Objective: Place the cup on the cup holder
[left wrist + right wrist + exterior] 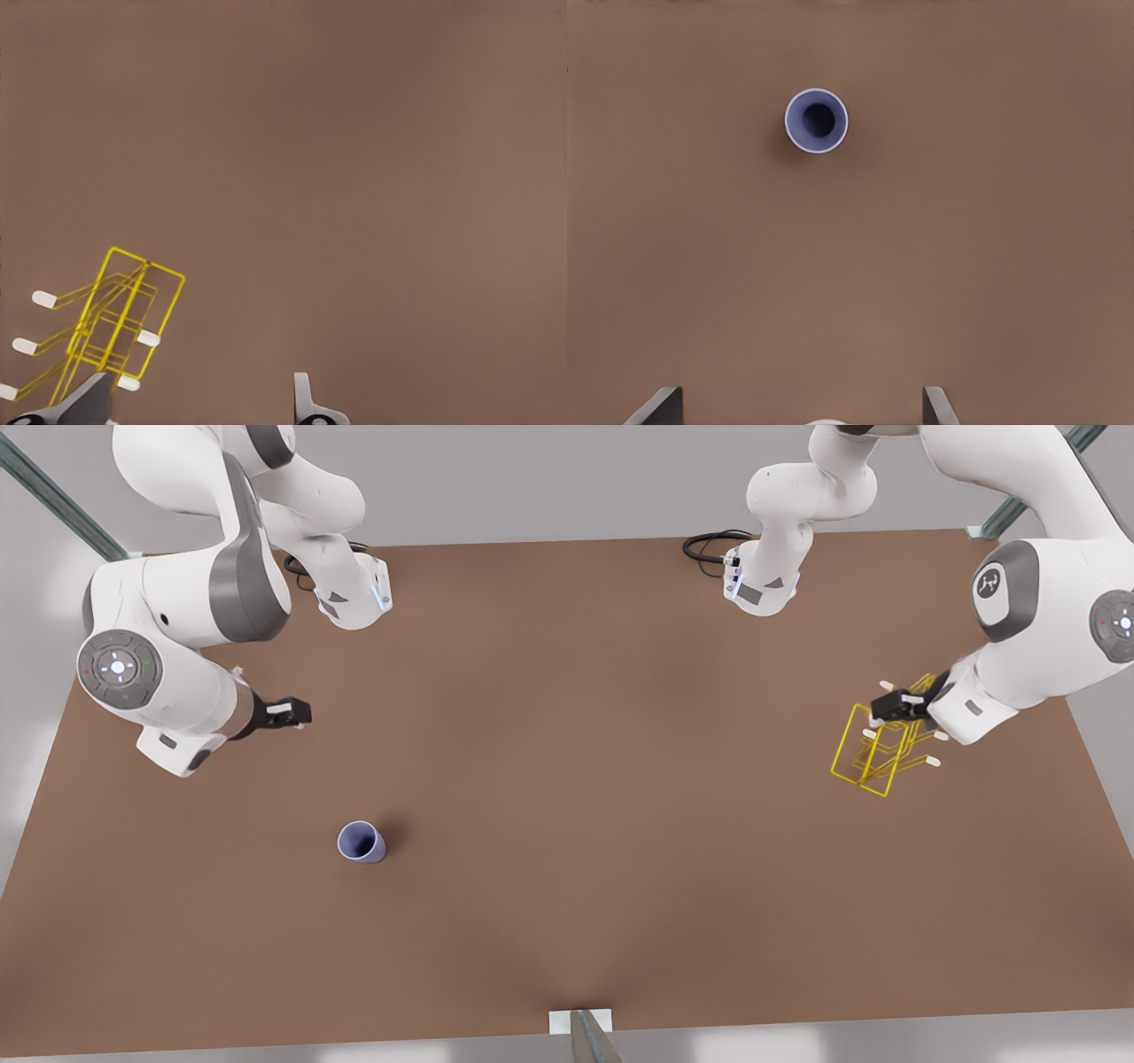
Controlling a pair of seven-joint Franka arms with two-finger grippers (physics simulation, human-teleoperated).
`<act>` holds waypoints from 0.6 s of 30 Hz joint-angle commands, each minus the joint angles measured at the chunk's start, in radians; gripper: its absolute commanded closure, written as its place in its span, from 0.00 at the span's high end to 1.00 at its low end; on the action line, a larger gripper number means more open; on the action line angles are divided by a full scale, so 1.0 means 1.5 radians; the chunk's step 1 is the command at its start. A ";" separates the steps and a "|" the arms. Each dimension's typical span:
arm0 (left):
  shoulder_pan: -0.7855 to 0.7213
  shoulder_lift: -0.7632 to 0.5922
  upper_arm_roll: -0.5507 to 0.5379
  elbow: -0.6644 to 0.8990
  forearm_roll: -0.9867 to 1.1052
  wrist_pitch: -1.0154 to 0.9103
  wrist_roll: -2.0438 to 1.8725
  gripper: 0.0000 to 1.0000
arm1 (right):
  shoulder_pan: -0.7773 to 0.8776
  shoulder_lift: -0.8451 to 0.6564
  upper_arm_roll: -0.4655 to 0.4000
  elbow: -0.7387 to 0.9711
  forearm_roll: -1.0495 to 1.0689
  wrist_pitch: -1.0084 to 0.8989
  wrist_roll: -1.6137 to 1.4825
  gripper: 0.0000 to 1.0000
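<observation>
Cup (pixel 361 841) is standing upright on the brown table (pixel 567 779), mouth up, toward the front view's left and apart from both arms. Right gripper (pixel 285 712), on the front view's left, is hovering above the table up from the cup, its two fingers (pixel 656 405) standing spread with bare tabletop between them; its wrist camera is looking straight down into the cup (pixel 817 120). Left gripper (pixel 897 706), on the front view's right, is hanging over the cup holder (pixel 881 748), fingers (pixel 306 400) parted; whether one finger is touching the wire frame (pixel 115 323) cannot be told.

Handling, as a judgement: the cup is looking rigid, thin-walled and light, with a smooth tapered wall that may be slipping upward out of a pinch. A grasp across the rim, one finger inside and one outside, or across the body near the wider top, is seeming soundest. The holder is appearing light too, a thin wire rack likely to be shifting if nudged, so steadying it may be helping.

Hard to make out: the rack's loops are overlapping in the front view, so its posture, lying or leaning, is unclear; several white-tipped pegs (pixel 44 299) are showing, others are being cut off at the frame edge. Both grippers' fingertips are being cropped in the wrist views.
</observation>
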State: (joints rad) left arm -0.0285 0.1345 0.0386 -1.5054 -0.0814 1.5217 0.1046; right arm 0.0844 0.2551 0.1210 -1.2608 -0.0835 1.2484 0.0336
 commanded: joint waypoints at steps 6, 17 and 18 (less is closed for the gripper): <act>0.001 0.000 0.001 0.003 0.001 0.044 0.035 1.00 | 0.003 0.146 0.000 -0.015 -0.007 0.237 0.023 1.00; 0.004 0.010 0.001 0.003 0.001 0.044 0.036 1.00 | 0.031 0.187 -0.003 -0.201 0.032 0.521 0.025 1.00; 0.004 0.010 0.001 0.003 0.001 0.044 0.036 1.00 | 0.034 0.187 -0.003 -0.204 0.032 0.526 0.026 1.00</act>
State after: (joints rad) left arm -0.0227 0.1492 0.0399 -1.5009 -0.0803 1.5847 0.1381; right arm 0.1308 0.5364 0.1166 -1.5607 -0.0476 1.9002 0.0570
